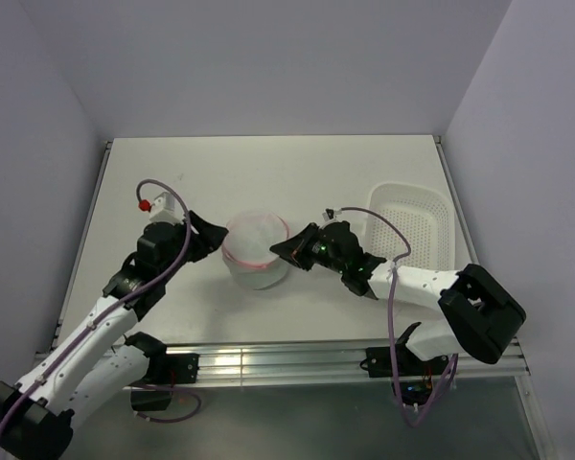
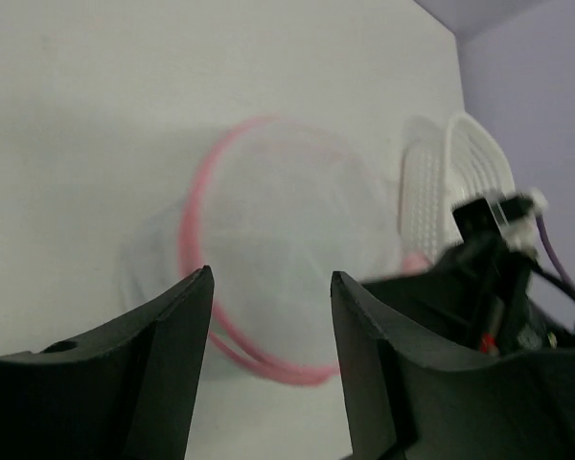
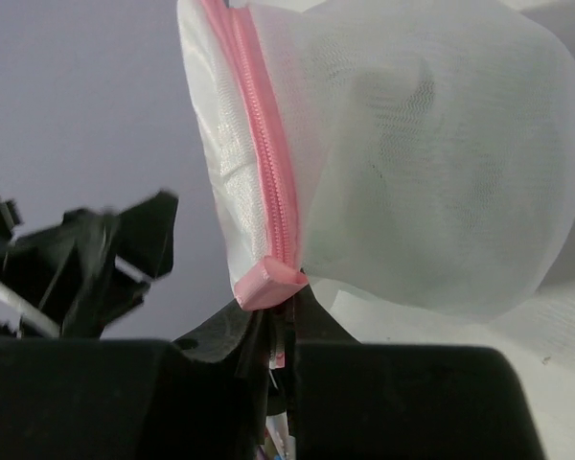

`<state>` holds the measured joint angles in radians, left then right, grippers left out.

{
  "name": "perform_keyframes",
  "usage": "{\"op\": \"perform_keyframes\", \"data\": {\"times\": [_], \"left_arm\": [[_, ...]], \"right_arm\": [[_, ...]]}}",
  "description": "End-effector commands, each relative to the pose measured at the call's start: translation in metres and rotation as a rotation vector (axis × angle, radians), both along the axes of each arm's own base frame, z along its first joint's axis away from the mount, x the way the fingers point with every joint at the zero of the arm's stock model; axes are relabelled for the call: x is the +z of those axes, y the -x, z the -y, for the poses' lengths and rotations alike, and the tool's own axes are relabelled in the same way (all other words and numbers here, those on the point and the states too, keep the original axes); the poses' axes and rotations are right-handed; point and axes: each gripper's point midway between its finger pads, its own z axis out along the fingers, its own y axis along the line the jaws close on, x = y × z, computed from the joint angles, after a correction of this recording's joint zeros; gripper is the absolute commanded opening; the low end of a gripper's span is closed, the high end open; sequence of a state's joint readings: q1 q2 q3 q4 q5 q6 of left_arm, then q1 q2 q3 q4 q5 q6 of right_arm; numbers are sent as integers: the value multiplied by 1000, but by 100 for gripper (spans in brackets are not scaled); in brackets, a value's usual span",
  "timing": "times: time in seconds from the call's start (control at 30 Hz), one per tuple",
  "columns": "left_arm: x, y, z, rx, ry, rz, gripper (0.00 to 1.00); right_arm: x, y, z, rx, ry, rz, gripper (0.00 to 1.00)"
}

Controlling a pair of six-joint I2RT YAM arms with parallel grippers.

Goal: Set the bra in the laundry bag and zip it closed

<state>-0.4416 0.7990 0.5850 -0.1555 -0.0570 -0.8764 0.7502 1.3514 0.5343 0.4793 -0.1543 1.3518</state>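
The laundry bag point(image 1: 257, 251) is a round white mesh pouch with pink rims, resting at the middle of the table. Its pink zipper point(image 3: 266, 153) runs closed down to a pink end tab point(image 3: 268, 285). My right gripper point(image 3: 286, 297) is shut on the zipper pull just below that tab, at the bag's right side point(image 1: 283, 251). Just left of the bag is my left gripper point(image 1: 214, 244), open, with nothing between its fingers and the bag point(image 2: 287, 249) lying beyond the tips point(image 2: 271, 276). The bra is hidden; only a dim shape shows through the mesh.
A white perforated plastic basket point(image 1: 412, 225) stands at the right side of the table, behind my right arm; it also shows in the left wrist view point(image 2: 460, 182). A metal rail point(image 1: 268, 364) runs along the near edge.
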Motion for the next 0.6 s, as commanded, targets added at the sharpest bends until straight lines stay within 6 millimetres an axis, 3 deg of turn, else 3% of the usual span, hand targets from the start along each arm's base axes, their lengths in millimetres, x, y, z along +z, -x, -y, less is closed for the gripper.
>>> {"op": "perform_keyframes", "data": {"times": [0.0,0.03,0.23,0.37,0.43,0.57], "left_arm": [[38,17,14,-44,-108,127,58],[37,33,31,-106,-112,122,56],[22,72,79,-265,-106,93,40],[-2,77,96,-323,-117,53,39],[-3,81,107,-360,-93,56,40],[-21,85,112,-379,-112,32,41]], "right_arm": [[11,-9,-9,0,19,13,0],[11,-10,-10,2,24,10,0],[13,-13,-16,20,39,-4,0],[13,-13,-18,26,48,-10,0],[12,-13,-18,28,51,-12,0],[12,-14,-19,34,58,-13,0]]}}
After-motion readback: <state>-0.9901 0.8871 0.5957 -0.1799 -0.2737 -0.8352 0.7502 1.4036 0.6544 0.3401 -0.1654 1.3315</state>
